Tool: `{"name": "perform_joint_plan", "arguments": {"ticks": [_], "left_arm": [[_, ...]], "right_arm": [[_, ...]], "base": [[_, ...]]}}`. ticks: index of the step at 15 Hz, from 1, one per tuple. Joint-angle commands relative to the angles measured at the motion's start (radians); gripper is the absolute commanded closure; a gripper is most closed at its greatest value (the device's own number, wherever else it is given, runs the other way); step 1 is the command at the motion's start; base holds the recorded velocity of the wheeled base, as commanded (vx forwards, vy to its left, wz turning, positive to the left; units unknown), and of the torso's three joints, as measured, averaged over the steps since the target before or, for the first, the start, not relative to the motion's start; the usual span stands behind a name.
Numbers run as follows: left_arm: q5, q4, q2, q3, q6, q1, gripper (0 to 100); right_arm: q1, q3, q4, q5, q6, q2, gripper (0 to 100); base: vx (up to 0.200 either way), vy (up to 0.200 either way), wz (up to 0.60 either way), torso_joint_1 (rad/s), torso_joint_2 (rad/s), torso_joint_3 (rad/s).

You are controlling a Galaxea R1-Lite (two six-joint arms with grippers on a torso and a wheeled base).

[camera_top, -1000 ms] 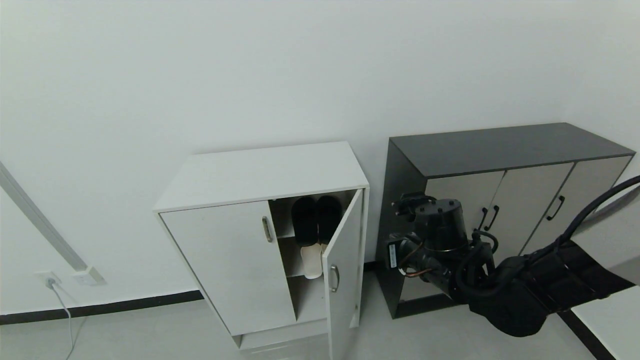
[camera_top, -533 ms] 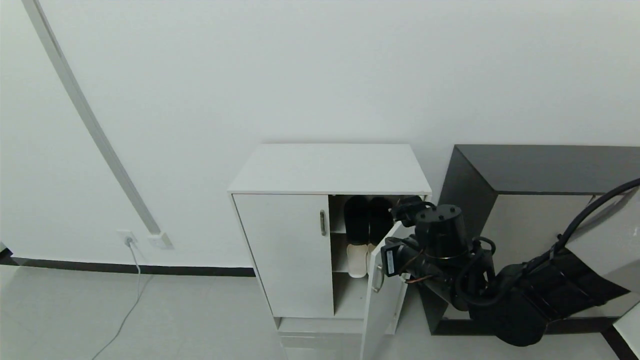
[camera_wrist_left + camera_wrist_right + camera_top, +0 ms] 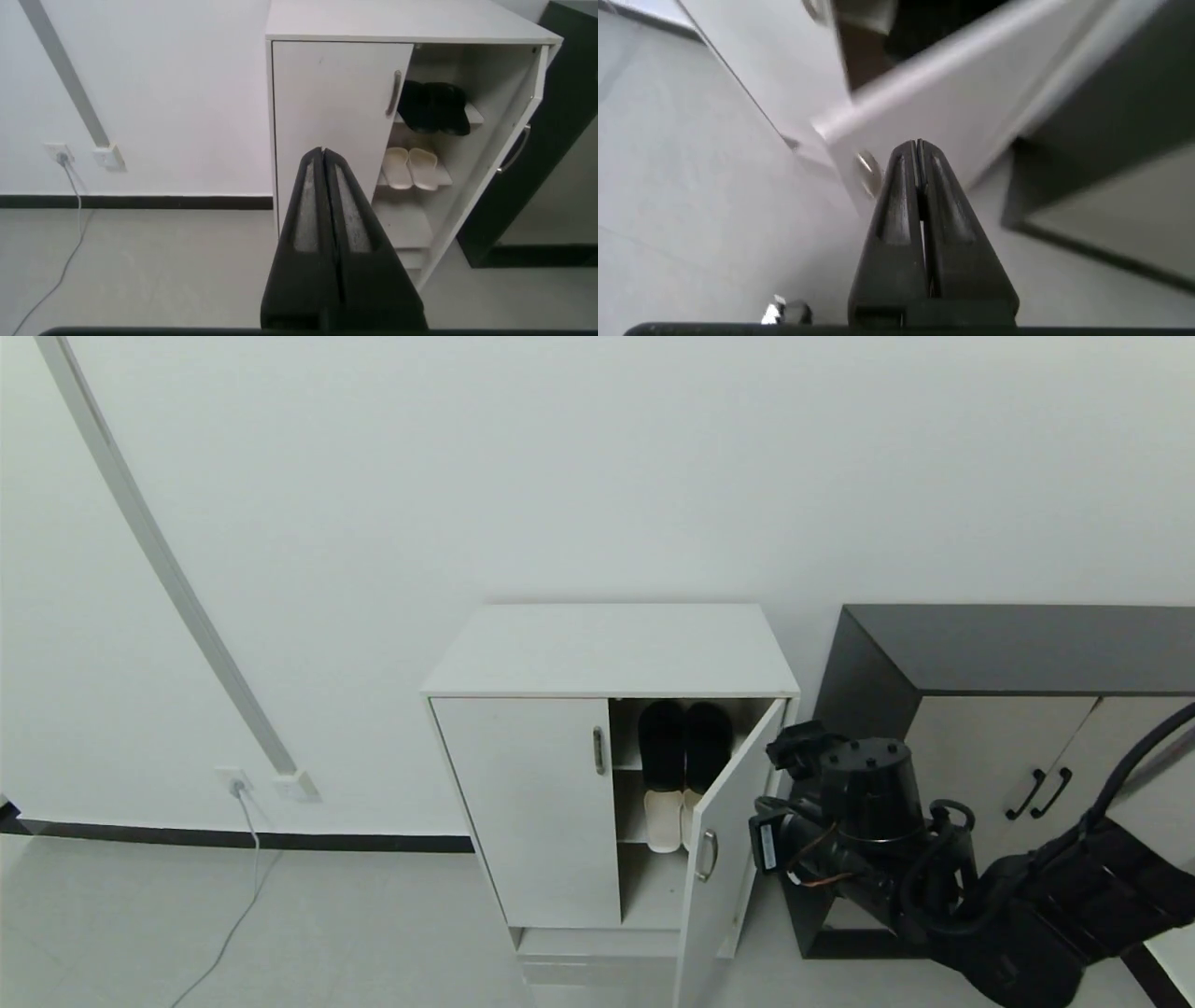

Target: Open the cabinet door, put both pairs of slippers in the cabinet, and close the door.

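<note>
The white cabinet [image 3: 607, 653] stands against the wall with its left door [image 3: 527, 807] shut and its right cabinet door [image 3: 730, 859] swung out on the hinges at the cabinet's right edge, the upright bar handle [image 3: 707, 855] on the outer face. Inside the open half, the black slippers [image 3: 684, 747] lie side by side on the top shelf and the white slippers [image 3: 665, 821] side by side on the shelf below. Both pairs have their long axes running from the cabinet's front to its back, and the near ends of the white pair reach the shelf's front edge. The right gripper [image 3: 919, 147] is outside the cabinet's right side, near the open door's outer face and its handle, with its jaws pressed together on nothing. Whether it touches the door cannot be told. The left gripper [image 3: 323, 154] hangs well in front of the cabinet's shut left door, its jaws likewise together and holding nothing. A dark cabinet [image 3: 1008, 644] stands just beside the cabinet's right side, and a wall socket [image 3: 233, 777] with a cable sits left of the cabinet.
</note>
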Motion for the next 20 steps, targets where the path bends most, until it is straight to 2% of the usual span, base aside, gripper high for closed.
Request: {"name": "perform_joint_plan", "arguments": {"ticks": [1,4,9,14,20], "left_arm": [[-0.001,0.000,0.001,0.000,0.000,0.000,100],[-0.001,0.000,0.001,0.000,0.002,0.000,100],[-0.001,0.000,0.001,0.000,-0.001,0.000,100],[0.000,0.000,0.001,0.000,-0.003,0.000,100],[0.000,0.000,0.001,0.000,-0.003,0.000,100]], "right_arm": [[0.001,0.097,-0.060,0.001,0.000,-0.030,100],[0.001,0.237,-0.140,0.001,0.000,-0.056,100],[0.001,0.358,-0.230,0.040,0.009,-0.024,100],[-0.008,0.293,-0.361,0.046,0.003,0.131,100],[-0.010,0.194,-0.359,0.080,0.001,0.206,100]], "base": [[0.200,0.000,0.00,0.007,0.00,-0.002],[0.200,0.000,0.00,-0.007,-0.01,0.004],[0.000,0.000,0.00,0.000,0.00,0.000],[0.000,0.000,0.00,0.000,0.00,0.000],[0.000,0.000,0.00,0.000,0.00,0.000]]}}
